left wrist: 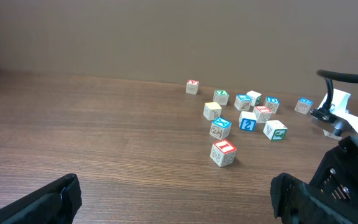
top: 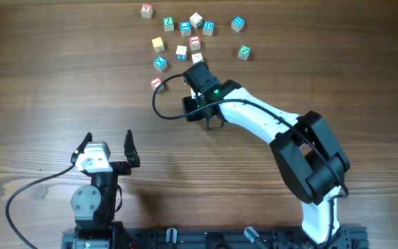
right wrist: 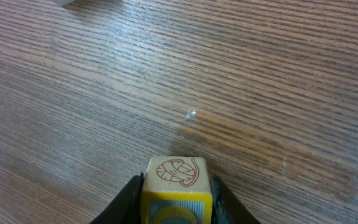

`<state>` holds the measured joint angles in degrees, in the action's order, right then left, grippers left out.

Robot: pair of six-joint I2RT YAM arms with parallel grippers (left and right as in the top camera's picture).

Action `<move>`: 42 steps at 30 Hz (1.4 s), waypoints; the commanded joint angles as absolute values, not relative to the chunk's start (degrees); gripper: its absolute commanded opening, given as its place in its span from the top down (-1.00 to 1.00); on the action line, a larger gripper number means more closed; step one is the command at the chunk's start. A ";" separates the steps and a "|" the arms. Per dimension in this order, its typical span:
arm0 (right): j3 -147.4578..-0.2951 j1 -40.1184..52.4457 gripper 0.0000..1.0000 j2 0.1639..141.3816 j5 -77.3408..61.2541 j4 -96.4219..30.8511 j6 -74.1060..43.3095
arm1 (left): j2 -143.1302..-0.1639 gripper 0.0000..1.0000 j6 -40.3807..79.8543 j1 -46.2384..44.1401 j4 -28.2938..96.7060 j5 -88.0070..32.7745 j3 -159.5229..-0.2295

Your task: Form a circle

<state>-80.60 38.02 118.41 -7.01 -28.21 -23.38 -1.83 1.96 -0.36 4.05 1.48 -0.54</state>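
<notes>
Small wooden letter cubes lie in a loose scatter (top: 185,38) at the far middle of the table; no circle shows among them. In the right wrist view a cube (right wrist: 176,173) with a yarn-ball drawing on one face and a yellow face sits between the fingers of my right gripper (right wrist: 176,194), which is shut on it just above the wood. Seen from overhead, my right gripper (top: 197,63) is at the near edge of the scatter. My left gripper (top: 107,146) (left wrist: 173,202) stands wide open near the front left, holding nothing.
A red cube (top: 156,83) (left wrist: 223,153) and a blue cube (top: 159,63) lie nearest the left arm. A green cube (top: 244,52) sits apart on the right. The right arm's black cable (top: 159,104) loops over the table beside its wrist.
</notes>
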 commanded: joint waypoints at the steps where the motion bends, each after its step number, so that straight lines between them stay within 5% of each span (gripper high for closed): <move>1: -80.12 38.30 0.53 118.74 -5.78 -28.60 -24.18 | -1.56 -1.00 1.04 -0.10 4.10 1.58 -0.34; 42: -80.12 38.30 0.32 118.74 -3.81 -29.19 -24.18 | -1.56 -1.00 1.04 -0.10 4.10 1.58 -0.32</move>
